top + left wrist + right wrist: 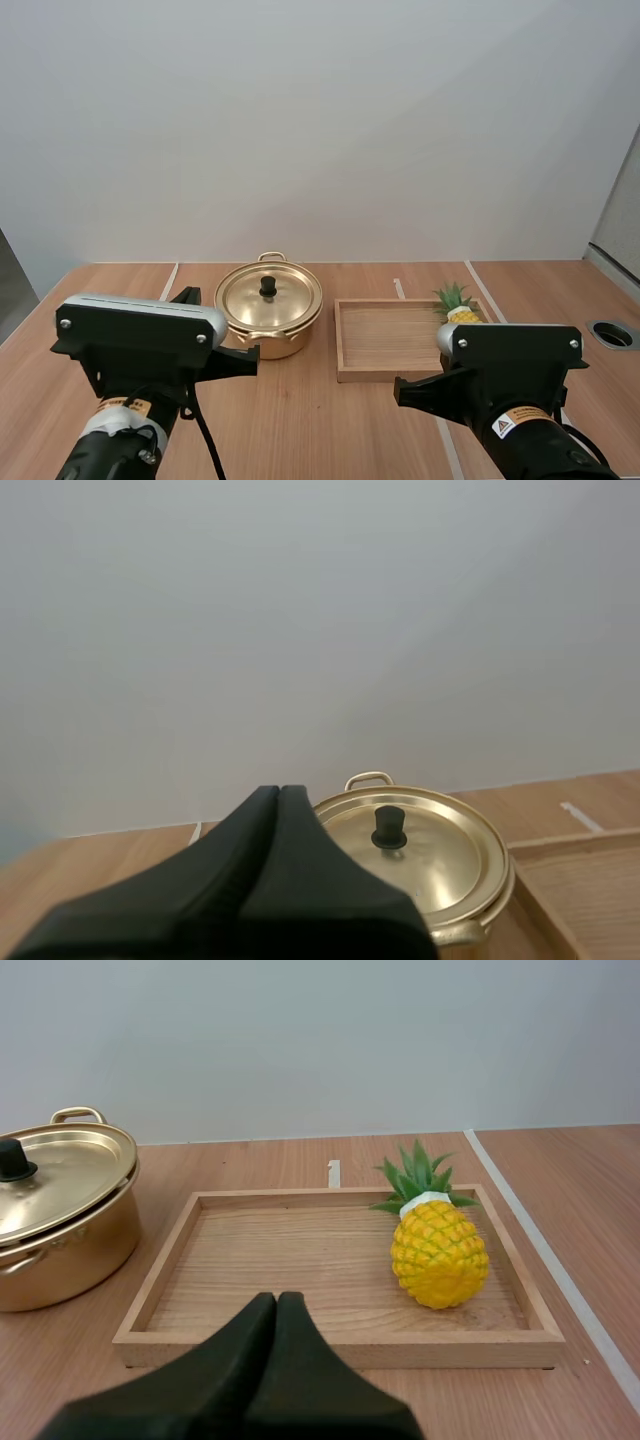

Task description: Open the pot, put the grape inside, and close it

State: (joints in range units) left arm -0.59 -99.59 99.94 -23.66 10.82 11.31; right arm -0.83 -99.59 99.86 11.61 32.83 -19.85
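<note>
High view shows the pot with its lid on, just ahead-right of our left gripper, so that one is nearer the knob. The fruit to hand is a pineapple (not a grape), lying in the wooden tray right of the pot, before our right gripper. Both grippers are held well above the counter, short of the pot, each closed on nothing.

A robot test lab is suggested: a plain wooden counter marked with white lines is set against a bare white wall behind the pot, and a round cable port is cut into it well right of the pot.
</note>
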